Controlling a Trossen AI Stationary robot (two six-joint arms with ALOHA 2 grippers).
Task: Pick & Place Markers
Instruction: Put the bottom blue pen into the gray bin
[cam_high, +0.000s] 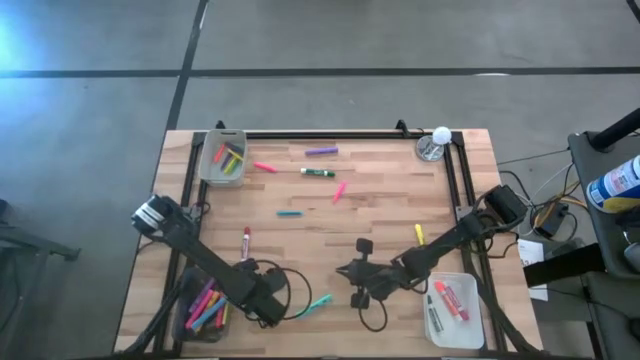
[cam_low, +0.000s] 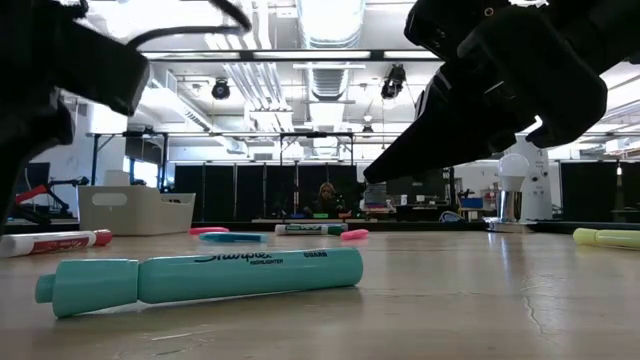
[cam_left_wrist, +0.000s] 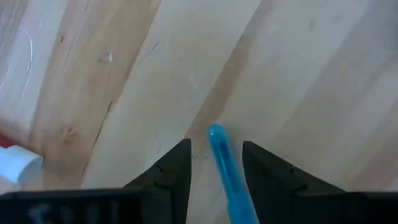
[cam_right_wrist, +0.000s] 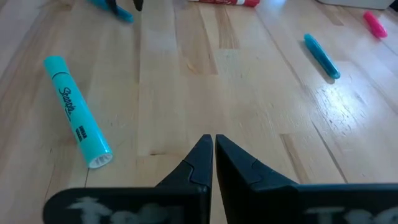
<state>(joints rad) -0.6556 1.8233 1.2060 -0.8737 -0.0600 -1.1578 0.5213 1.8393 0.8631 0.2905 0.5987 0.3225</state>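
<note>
Several markers lie loose on the wooden table (cam_high: 400, 200). My left gripper (cam_left_wrist: 215, 163) points down near the table's front left, open. A thin blue marker (cam_left_wrist: 225, 171) lies flat on the wood between its fingers, which stand on either side of it; I see no touch. In the high view the gripper (cam_high: 268, 300) hides that marker. A teal highlighter (cam_high: 318, 302) (cam_low: 200, 278) (cam_right_wrist: 78, 112) lies just to the right of it. My right gripper (cam_right_wrist: 212, 146) (cam_high: 350, 272) is shut with nothing in it, slanting down right of the highlighter.
A bin (cam_high: 205, 305) with several markers stands at the near left, a second bin (cam_high: 222, 158) at the far left, and a third (cam_high: 452, 305) holding a red marker at the near right. Purple (cam_high: 321, 152), green (cam_high: 318, 172), pink (cam_high: 340, 192), blue (cam_high: 290, 213) and yellow (cam_high: 419, 234) markers lie scattered.
</note>
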